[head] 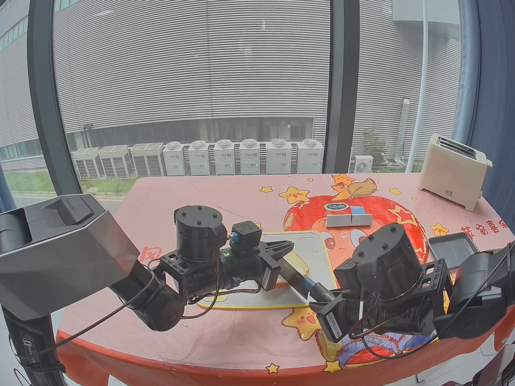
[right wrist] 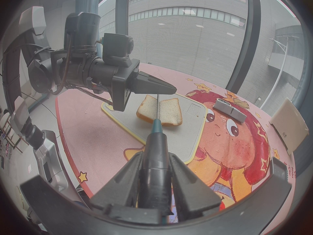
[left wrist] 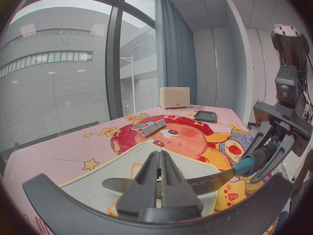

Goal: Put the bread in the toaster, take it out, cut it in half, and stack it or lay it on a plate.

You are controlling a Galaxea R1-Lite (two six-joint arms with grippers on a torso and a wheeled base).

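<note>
Bread (right wrist: 169,111) slice lies flat on cutting board (right wrist: 189,131), toward the front edge of the surface (head: 177,199), about mid-width. Cannot tell if the slice is cut through.

Knife (right wrist: 156,147) blade stands on edge across the middle of the bread, with its teal-tipped dark handle pointing toward the front right. Blade tip is past the bread's far side in the left wrist view.

Right gripper (right wrist: 156,154) is clamped on the knife handle, one finger on each side, near the board's front right corner.

Left gripper (left wrist: 159,152) has its fingers pressed together to a point and sits over the far left part of the bread, across the top of the blade near its tip. Contact with the bread is unclear.

Toaster (head: 453,170), cream, stands upright at the far right corner of the surface. Dark plate (head: 453,249), square, sits near the right edge, in front of the toaster. Grey block (head: 348,219) lies mid-surface, behind the board.
</note>
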